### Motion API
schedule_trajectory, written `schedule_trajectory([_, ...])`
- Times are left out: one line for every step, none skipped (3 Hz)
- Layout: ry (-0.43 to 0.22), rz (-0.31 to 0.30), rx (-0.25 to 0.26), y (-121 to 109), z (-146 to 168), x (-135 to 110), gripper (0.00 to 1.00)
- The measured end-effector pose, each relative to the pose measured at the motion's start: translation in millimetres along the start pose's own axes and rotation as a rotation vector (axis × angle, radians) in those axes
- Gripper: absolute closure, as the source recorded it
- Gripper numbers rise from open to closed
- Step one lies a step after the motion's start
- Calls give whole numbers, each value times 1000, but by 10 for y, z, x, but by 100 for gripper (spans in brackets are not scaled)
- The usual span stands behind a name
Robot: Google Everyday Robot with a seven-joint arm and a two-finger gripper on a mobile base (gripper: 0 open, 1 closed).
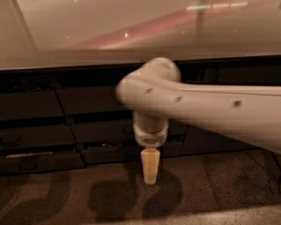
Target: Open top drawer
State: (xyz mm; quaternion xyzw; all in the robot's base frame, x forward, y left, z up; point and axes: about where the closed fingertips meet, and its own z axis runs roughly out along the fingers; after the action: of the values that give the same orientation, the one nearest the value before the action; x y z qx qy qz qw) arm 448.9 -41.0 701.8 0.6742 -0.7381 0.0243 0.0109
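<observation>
Pale glossy worktop (84, 27) spans the top; dark drawer fronts (33, 137) beneath its front edge. Just under that edge the top drawer (89, 100) looks shut. My claw (150, 167) hangs pointing floorward, below it, likely staging the approach; clenched or released, cannot tell.

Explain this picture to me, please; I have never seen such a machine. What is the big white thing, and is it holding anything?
There is one camera view, looking down past a pale glossy counter at dark drawers and the floor. The big white thing is the robot's arm, reaching in from the right. The tan piece hanging from its end, pointing at the floor, is the gripper, its hand for grasping; nothing shows in it. It hangs low, in front of the lower drawers. The top drawer, which it is meant to open, sits just under the counter, partly behind the arm, and looks shut. On the counter I see only reflected light.
</observation>
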Motion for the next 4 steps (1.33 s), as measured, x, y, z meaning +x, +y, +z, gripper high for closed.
schedule_trajectory([-316, 77, -19, -310, 30, -53, 0])
schedule_trajectory([-422, 119, -16, -407, -1, 73, 0])
schedule_trajectory([-420, 118, -17, -395, 0, 76, 0])
schedule_trajectory([-437, 139, -34, -423, 51, 115, 0])
